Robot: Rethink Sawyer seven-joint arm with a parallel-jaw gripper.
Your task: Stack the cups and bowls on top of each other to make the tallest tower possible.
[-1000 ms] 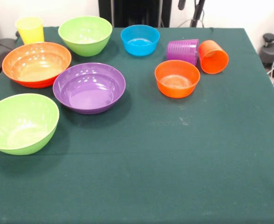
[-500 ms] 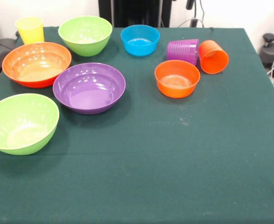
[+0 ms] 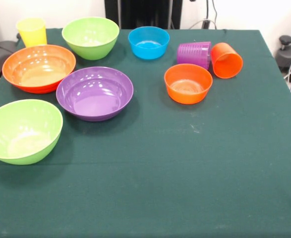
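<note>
Only the arm's dark tip left the top edge; claw out of sight, state unknowable. Tipped orange plastic cup [image 3: 226,60] beside ribbed purple cup [image 3: 194,53] risked rolling when nudged.

Front camera looks down across the table [image 3: 185,163] toward the robot's pedestal [image 3: 143,12].

Near half of table [image 3: 195,188] bare; bowls crowd far-left, purple cup [image 3: 194,53] and orange cup [image 3: 226,60] touching far-right.

Dark green table [image 3: 185,173]; ribbed purple cup [image 3: 194,53], yellow cup [image 3: 31,31], glossy blue bowl [image 3: 148,42].
</note>
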